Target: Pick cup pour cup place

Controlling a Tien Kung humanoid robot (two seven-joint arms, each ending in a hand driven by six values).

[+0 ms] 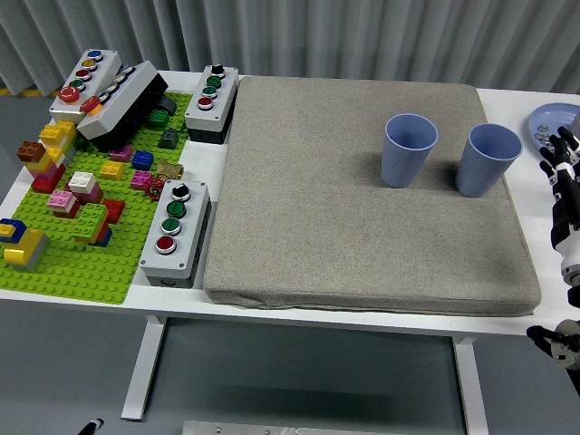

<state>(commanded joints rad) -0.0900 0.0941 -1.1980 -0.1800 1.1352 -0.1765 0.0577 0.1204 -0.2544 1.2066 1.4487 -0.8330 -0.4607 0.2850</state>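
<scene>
Right hand [564,195] of mine waits open-fingered at the table's edge, holding nothing. Nearest blue cup [488,159] looks light and squashable; I'd wrap its mid-wall gently.

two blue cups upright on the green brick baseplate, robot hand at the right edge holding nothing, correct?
Not quite. The two blue cups, one and the other, stand upright on the grey mat, not on the green brick baseplate, which lies at the table's left with bricks on it. The head view shows this. The right robot hand is at the right edge and holds nothing.
</scene>
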